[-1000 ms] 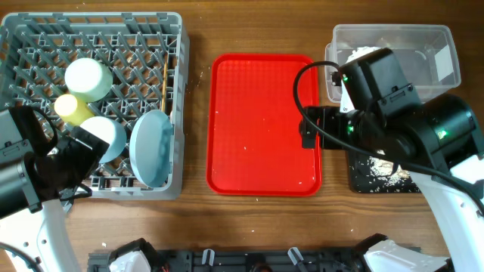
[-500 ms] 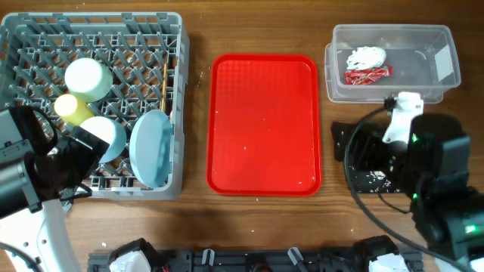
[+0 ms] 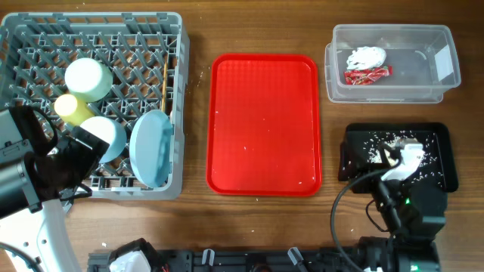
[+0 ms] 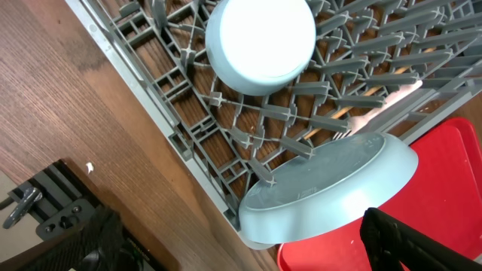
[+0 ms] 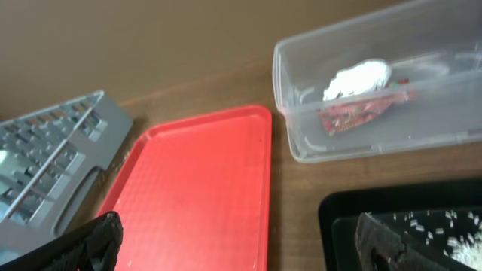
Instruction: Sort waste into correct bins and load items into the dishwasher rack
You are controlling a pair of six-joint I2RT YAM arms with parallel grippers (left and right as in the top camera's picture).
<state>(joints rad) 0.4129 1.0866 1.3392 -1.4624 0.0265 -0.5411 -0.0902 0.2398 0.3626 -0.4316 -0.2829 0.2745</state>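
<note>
Wooden table (image 3: 197,219) bore everything. Right claw (image 5: 237,245) stood spread and empty. Tub (image 5: 294,143) with wrapper (image 5: 358,113) and napkin (image 5: 358,75) lay ahead of it, rice (image 5: 456,229) in black tray (image 5: 335,209) by its right finger. Left claw (image 3: 85,142) stood spread over rack (image 4: 173,128), plate (image 4: 331,188) just ahead, one finger cut off.

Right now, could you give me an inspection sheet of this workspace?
Surface: wooden table.
Job's things: rack holds plate, blue bowl, green bowl, cup, chopsticks; tub holds napkin, wrapper; black tray holds rice.
Clutter: red tray, a few specks.
Grippers: left gripper open; right gripper open; neither holds anything.
Cables: black cable loops near the black tray.
Surroundings: black rail at the near edge.
</note>
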